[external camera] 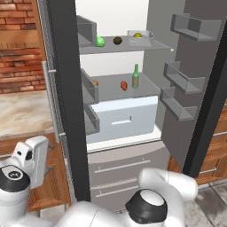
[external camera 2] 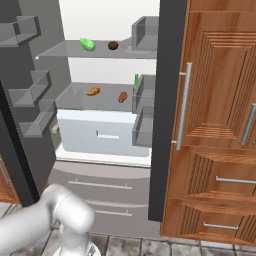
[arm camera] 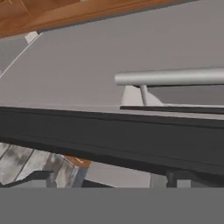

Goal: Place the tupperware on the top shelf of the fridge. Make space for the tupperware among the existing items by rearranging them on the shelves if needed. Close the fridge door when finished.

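The tupperware [external camera: 140,35], holding an olive ball, sits on the top shelf [external camera: 124,48]; pincer [arm camera: 109,181] released.

White arm [external camera: 164,186] folded low; tool [arm camera: 109,181] apparently spread wide.

Tupperware [external camera: 140,37] on top shelf [external camera: 124,48]

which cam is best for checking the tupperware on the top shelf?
Left base view: the tupperware sits in plain sight at the right end of the top shelf. The right base view has that end of the shelf behind a door bin; the hand view faces a fridge handle.
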Controlling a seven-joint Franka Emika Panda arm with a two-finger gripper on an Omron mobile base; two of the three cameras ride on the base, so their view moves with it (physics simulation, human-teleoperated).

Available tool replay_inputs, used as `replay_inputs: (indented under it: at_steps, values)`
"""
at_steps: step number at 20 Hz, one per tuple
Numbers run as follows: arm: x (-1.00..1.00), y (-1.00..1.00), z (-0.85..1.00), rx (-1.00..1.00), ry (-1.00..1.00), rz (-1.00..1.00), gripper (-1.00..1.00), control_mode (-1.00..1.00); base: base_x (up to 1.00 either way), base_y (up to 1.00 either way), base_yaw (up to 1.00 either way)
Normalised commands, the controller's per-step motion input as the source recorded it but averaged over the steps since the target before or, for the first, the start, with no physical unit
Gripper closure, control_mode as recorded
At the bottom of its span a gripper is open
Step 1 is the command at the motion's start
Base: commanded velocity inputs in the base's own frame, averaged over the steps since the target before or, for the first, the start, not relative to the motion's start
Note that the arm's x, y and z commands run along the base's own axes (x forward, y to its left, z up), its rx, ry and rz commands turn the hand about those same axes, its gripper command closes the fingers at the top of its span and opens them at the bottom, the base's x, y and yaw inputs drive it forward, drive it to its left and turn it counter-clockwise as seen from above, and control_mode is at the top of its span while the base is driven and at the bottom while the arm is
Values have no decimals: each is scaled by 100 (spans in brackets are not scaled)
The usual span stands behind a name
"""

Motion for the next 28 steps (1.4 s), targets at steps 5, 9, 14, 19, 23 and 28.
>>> replay_inputs:
  at_steps: [5,9,14,19,23,28]
  values:
    - [51,22,-58,-10,0,0,-100,-100,0,0,0]
    - [43,7,-48,-12,3,0,-100,-100,0,0,0]
    - [67,10,-37,-14,8,0,-100,-100,0,0,0]
    - [83,16,-35,-17,13,0,-100,-100,0,0,0]
    - [91,26,-36,-21,18,-2,-100,-100,0,0,0]
    - [41,1,-10,-17,23,-13,-100,-100,0,0,0]
